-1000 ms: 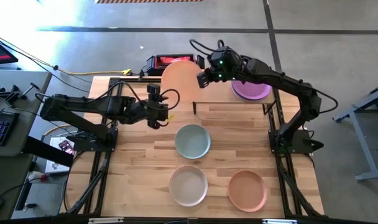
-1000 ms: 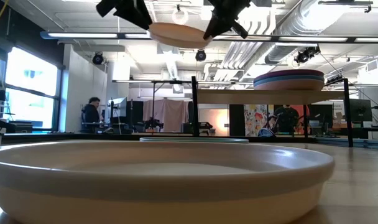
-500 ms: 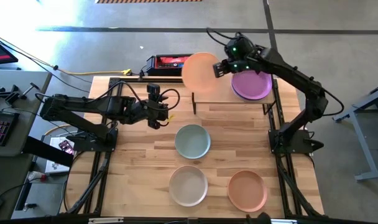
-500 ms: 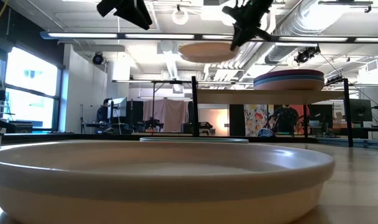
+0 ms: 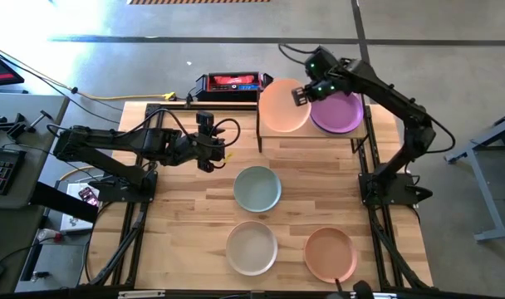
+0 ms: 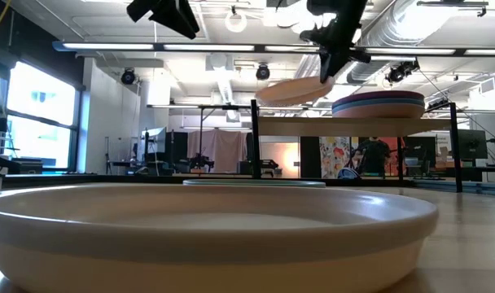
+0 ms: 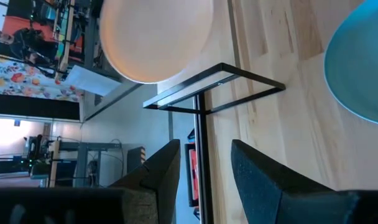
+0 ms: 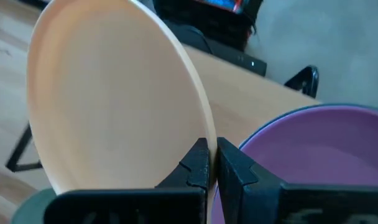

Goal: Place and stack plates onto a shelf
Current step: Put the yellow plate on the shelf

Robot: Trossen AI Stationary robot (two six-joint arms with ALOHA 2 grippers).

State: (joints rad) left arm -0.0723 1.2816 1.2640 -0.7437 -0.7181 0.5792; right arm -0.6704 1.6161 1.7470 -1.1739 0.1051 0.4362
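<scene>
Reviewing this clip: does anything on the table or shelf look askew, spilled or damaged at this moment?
Nothing looks spilled or damaged. The peach plate is tilted in the low view, but only because the right gripper holds it by the rim above the shelf, beside the stack topped by the purple plate. The three plates on the tabletop lie flat.

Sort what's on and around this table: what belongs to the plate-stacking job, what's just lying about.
Job:
- right gripper, shut on the peach plate above the shelf
- purple-topped stack on the shelf
- pale teal plate, off-white plate, orange plate on the table
- left gripper, open, waiting

Lying about:
- red-and-black box
- keyboard
</scene>
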